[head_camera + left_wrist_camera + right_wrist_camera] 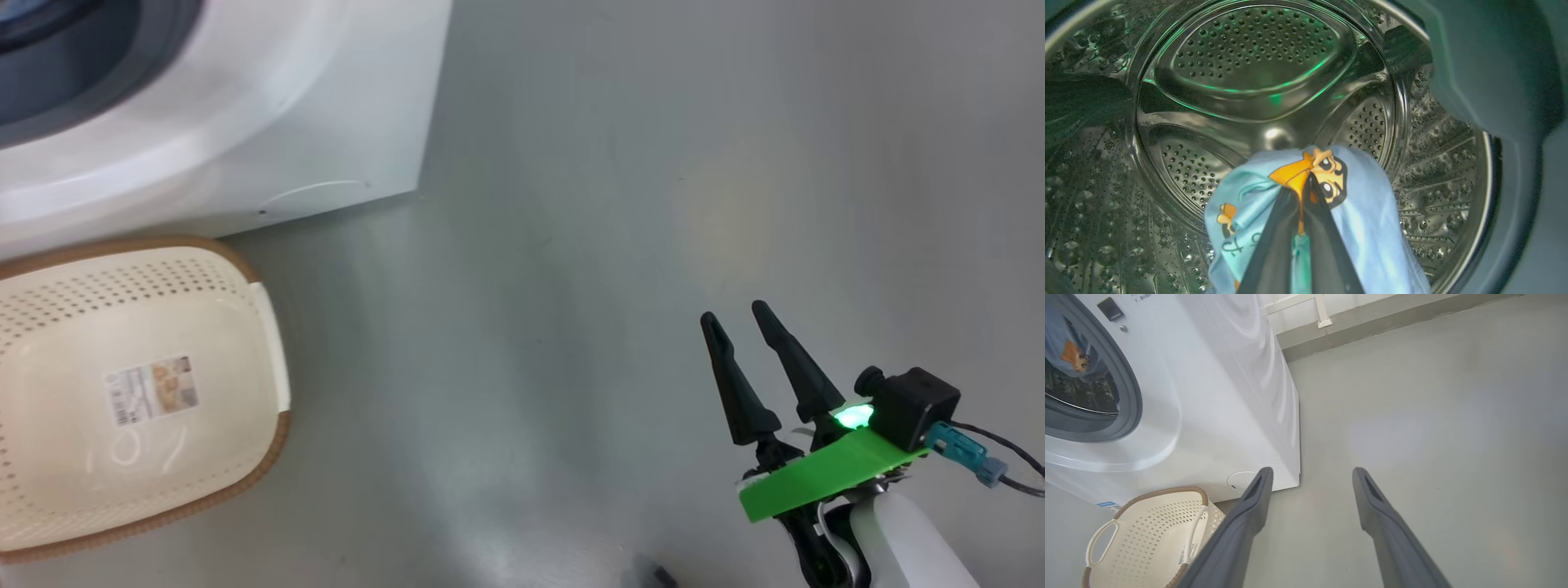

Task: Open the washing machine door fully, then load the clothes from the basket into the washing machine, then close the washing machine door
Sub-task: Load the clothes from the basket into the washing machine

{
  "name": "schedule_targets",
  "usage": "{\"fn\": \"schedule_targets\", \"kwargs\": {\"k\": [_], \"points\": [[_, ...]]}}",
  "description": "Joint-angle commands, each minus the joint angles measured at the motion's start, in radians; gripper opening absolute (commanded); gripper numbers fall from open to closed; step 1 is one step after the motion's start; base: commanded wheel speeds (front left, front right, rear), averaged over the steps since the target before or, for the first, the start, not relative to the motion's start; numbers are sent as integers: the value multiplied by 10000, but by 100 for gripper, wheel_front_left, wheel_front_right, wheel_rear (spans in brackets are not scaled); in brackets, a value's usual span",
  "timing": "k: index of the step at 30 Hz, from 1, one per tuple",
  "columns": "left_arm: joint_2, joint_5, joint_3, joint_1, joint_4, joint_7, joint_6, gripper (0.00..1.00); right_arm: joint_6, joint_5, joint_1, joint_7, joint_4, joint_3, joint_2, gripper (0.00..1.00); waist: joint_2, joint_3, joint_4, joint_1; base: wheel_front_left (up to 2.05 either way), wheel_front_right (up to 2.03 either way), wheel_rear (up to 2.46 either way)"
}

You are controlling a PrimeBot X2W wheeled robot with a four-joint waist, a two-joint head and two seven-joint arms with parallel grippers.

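Pinching light blue bear-printed clothes (pixel 1372 228), my left gripper (pixel 1306 179) sits inside the perforated steel drum (pixel 1249 53); right gripper (pixel 733 313) spread, lower right.

I saw a polished, perforated steel drum (pixel 1257 61), soft printed cloth clothes (pixel 1372 212), a matt cream plastic basket (pixel 122 282) with a paper label (pixel 151 389), a glossy white washing machine (pixel 343 106), and a smooth grey floor (pixel 620 204).
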Motion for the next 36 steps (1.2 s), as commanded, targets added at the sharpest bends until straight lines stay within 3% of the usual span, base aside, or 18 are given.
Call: {"fn": "schedule_targets", "kwargs": {"k": [1, 2, 8, 15, 36], "points": [[529, 139, 252, -102, -205, -47, 166, 49, 16, 90, -35, -48, -177, 288, -18, 100, -1, 257, -373, 0, 0, 0, 0], [573, 201, 279, -113, -38, -47, 193, 100, 16, 97, -54, -48, -176, 323, -5, 100, -1, 272, -416, 0, 0, 0, 0], [712, 375, 417, -142, 478, -47, 271, 100, 16, 131, -7, -48, -163, 327, 5, 100, -1, 296, -491, 0, 0, 0, 0], [445, 454, 474, 154, 665, -47, 241, 100, 16, 124, 16, -48, -126, 308, 12, 100, -1, 250, -292, 0, 0, 0, 0], [-1546, 436, 884, 4048, -612, -47, 1, 100, 16, 82, 686, -48, 97, 63, -657, 100, -1, -1460, 1091, 0, 0, 0, 0]]}}
